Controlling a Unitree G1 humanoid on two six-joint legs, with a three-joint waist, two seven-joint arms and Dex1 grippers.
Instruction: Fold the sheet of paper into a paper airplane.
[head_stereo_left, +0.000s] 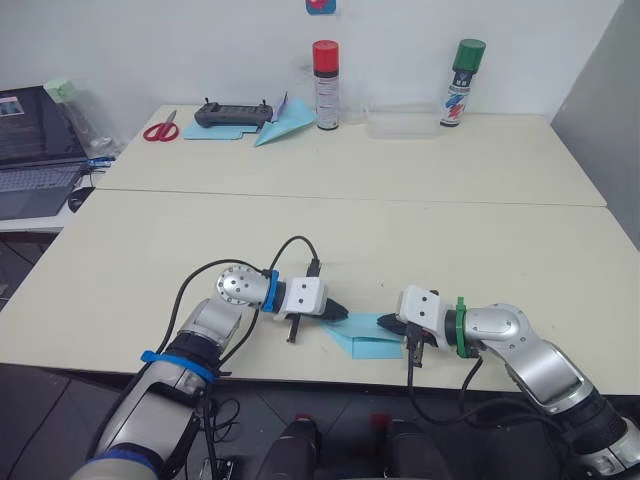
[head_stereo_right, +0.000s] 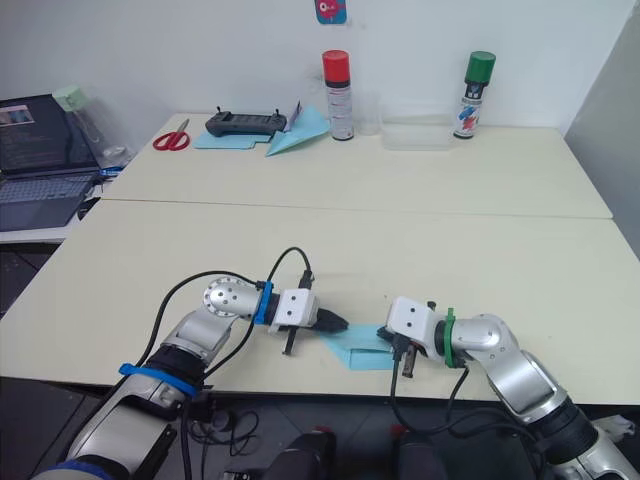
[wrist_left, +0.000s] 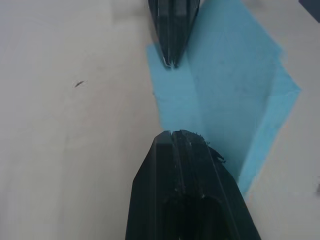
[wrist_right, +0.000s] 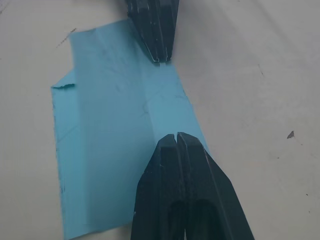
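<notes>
The sheet of paper (head_stereo_left: 368, 343) is light blue, creased and partly folded, and lies flat near the table's front edge, between my two grippers. My left gripper (head_stereo_left: 343, 314) is shut, its tip resting at the paper's left edge. My right gripper (head_stereo_left: 384, 323) is shut too, its tip on the paper's right side. In the left wrist view the paper (wrist_left: 225, 90) spreads beside my shut fingertips (wrist_left: 172, 135), and the right gripper's tip (wrist_left: 170, 60) points back at them. The right wrist view shows a long crease in the paper (wrist_right: 110, 140), running between the two tips.
At the table's far side stand a red-capped spray can (head_stereo_left: 326, 85), a green-capped can (head_stereo_left: 462, 82) and a clear box (head_stereo_left: 400, 124). A black controller (head_stereo_left: 233, 114), red scissors (head_stereo_left: 160, 130) and a second blue paper dart (head_stereo_left: 283, 123) lie there too. A laptop (head_stereo_left: 35, 150) sits at far left.
</notes>
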